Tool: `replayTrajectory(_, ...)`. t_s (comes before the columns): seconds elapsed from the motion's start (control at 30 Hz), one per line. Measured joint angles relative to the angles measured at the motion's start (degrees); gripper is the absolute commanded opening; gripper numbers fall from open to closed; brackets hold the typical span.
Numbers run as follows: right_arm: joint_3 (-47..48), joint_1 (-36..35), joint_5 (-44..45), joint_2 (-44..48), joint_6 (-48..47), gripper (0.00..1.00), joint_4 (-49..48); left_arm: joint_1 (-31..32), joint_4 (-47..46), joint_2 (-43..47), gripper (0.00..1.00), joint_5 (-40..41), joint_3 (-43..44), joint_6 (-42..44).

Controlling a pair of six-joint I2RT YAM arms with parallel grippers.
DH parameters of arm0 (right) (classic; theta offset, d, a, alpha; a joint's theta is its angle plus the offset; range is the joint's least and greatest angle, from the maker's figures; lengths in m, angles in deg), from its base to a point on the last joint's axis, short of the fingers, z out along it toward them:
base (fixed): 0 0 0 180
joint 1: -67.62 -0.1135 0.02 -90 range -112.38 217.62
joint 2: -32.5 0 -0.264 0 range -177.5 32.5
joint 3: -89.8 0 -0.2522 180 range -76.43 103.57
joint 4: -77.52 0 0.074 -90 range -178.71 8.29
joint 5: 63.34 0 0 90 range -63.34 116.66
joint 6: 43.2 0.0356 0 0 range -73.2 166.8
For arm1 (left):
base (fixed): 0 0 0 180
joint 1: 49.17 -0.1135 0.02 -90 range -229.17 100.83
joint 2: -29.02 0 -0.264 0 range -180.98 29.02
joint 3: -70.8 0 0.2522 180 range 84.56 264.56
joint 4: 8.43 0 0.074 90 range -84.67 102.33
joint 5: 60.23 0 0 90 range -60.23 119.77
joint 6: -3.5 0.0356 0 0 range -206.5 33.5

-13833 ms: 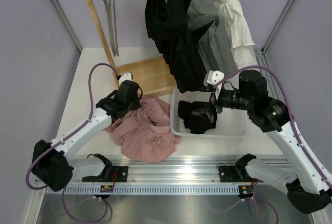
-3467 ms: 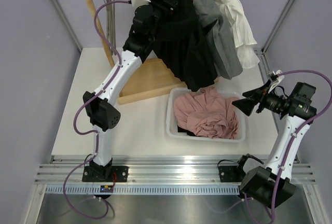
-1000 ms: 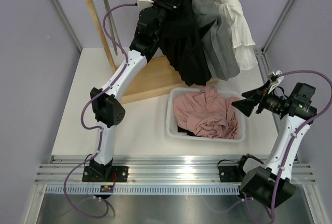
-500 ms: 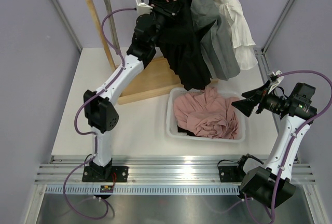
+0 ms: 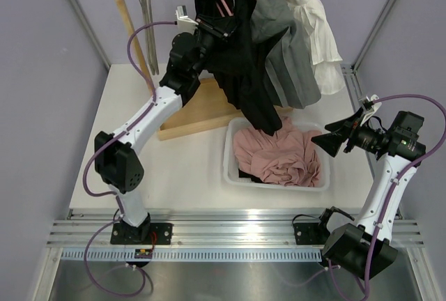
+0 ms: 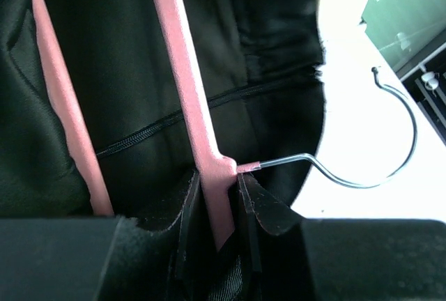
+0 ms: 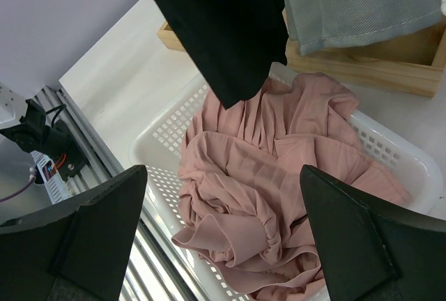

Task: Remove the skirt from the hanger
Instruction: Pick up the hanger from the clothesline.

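Left gripper (image 6: 221, 224) grasps the pink plastic hanger (image 6: 182, 92) bearing the black fabric skirt (image 5: 244, 85), its metal hook (image 6: 376, 168) hanging free; the right gripper (image 5: 326, 141), splayed open, should next pull the skirt off.

A robot test cell in a lab: plain lilac panels (image 5: 35, 106) on aluminium posts (image 5: 80, 19) wall in the white table (image 5: 188, 168) below the left gripper (image 5: 217, 28). Well nearer than it, a slotted metal rail (image 5: 230, 228) carries the bolted arm bases (image 5: 139, 233).
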State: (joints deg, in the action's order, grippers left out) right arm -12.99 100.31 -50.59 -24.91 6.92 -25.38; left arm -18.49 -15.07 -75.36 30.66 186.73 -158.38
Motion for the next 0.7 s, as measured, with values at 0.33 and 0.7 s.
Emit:
replayTrajectory(0.33, 0.3, 0.0, -0.4, -0.7, -3.4, 0.99, 3.4, 0.4, -2.4, 12.6, 0.0, -3.7, -17.2, 0.1)
replayTrajectory(0.7, 10.3, -14.8, 5.4, 0.0, 2.9, 0.99, 1.6, 3.8, -0.9, 24.5, 0.0, -8.1, -32.1, 5.1)
